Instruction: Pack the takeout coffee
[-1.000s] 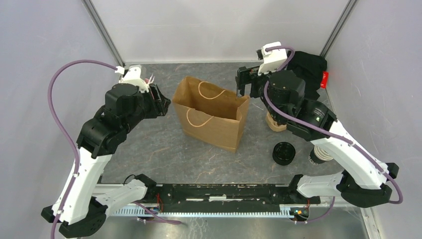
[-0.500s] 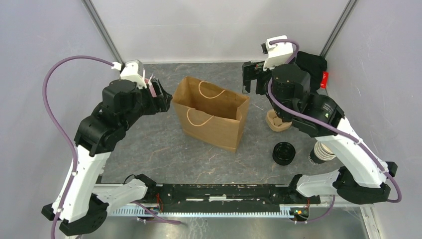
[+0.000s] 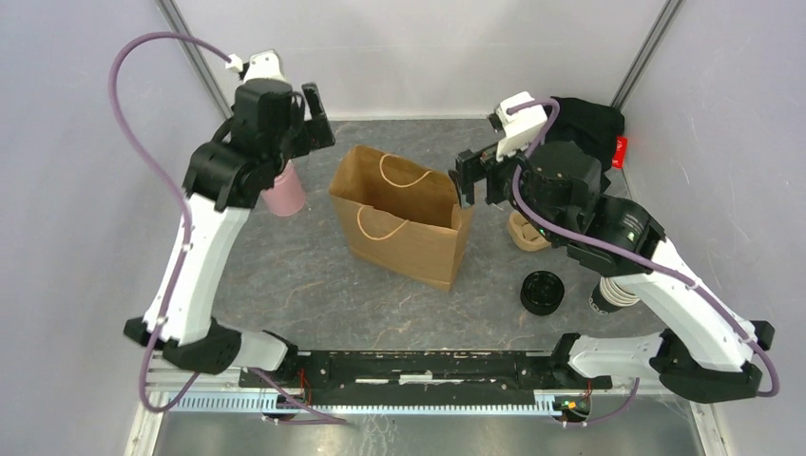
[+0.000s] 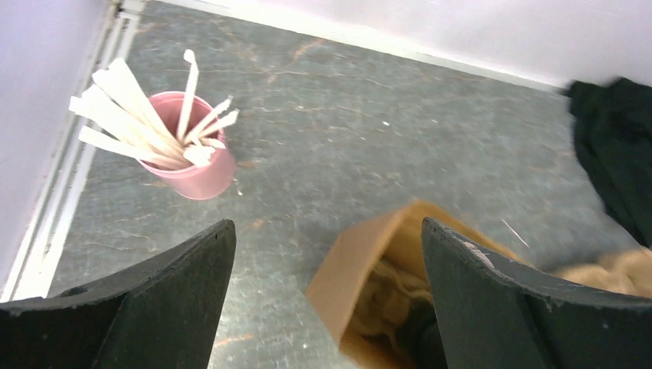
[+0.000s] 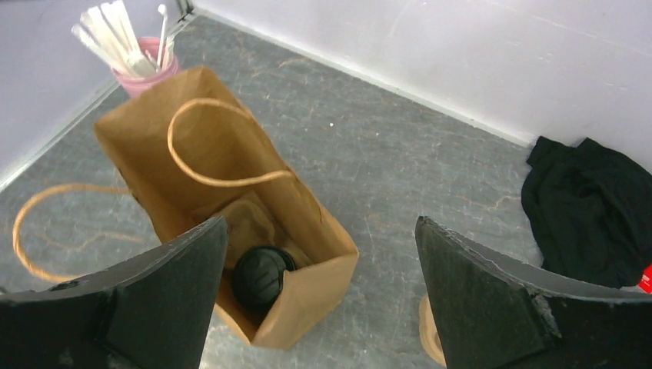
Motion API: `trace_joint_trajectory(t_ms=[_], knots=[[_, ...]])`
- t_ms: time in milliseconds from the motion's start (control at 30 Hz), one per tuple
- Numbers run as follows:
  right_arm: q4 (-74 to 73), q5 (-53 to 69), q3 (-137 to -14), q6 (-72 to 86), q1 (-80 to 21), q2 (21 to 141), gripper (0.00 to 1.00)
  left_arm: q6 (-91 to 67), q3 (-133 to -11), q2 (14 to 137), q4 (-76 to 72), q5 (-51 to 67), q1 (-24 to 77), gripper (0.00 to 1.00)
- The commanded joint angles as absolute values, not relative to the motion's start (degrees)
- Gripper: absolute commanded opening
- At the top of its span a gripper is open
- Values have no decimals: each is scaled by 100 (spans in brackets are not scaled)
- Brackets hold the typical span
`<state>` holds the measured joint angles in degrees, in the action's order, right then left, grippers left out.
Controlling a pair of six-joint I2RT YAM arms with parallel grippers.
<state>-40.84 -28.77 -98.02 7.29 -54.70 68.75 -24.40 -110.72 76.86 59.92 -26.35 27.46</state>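
Observation:
The takeout coffee (image 5: 261, 278), a cup with a black dome lid, stands inside the open brown paper bag (image 5: 231, 192) at its right end. The bag (image 3: 404, 223) stands upright mid-table; in the left wrist view only its left corner (image 4: 369, 254) shows. My right gripper (image 5: 321, 223) is open and empty, above the bag's right end (image 3: 475, 176). My left gripper (image 4: 327, 231) is open and empty, raised high behind the bag's left corner (image 3: 318, 116). The cup does not show in the top view.
A pink cup of wooden stirrers (image 3: 283, 190) stands left of the bag. Right of the bag are a tan stack (image 3: 527, 233), a squat stack of black lids (image 3: 542, 292) and a stack of lidless cups (image 3: 613, 293). A black cloth (image 3: 589, 119) lies at the back right.
My left arm has lifted and swung toward the back wall, uncovering the pink cup. My right gripper has barely moved from the bag's right end. The bag has not moved.

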Motion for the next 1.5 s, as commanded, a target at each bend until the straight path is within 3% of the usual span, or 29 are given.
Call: trace_joint_trajectory(t_ms=[0, 300, 533, 933, 1100, 1467], knots=[[-4155, -2482, -9266, 641, -5475, 6093, 98, -2268, -11710, 8592, 5925, -2978, 2250, 96], [-4530, -2647, -8379, 234, -5471, 4627, 98, -1891, -12361, 10345, 5365, -3002, 1191, 94], [-4855, -2788, -8250, 162, -5476, 4212, 98, -1869, -12493, 11153, 5141, -3047, 853, 90], [-5468, -2749, -8598, 214, -5475, 4313, 98, -1907, -12342, 11837, 4805, -2930, 471, 70], [-5578, -2675, -8725, 254, -5476, 4436, 98, -1839, -12274, 11955, 4735, -3061, 415, 67], [-5494, -2620, -8707, 320, -5475, 4606, 98, -1611, -12089, 11984, 4592, -3126, 396, 45]])
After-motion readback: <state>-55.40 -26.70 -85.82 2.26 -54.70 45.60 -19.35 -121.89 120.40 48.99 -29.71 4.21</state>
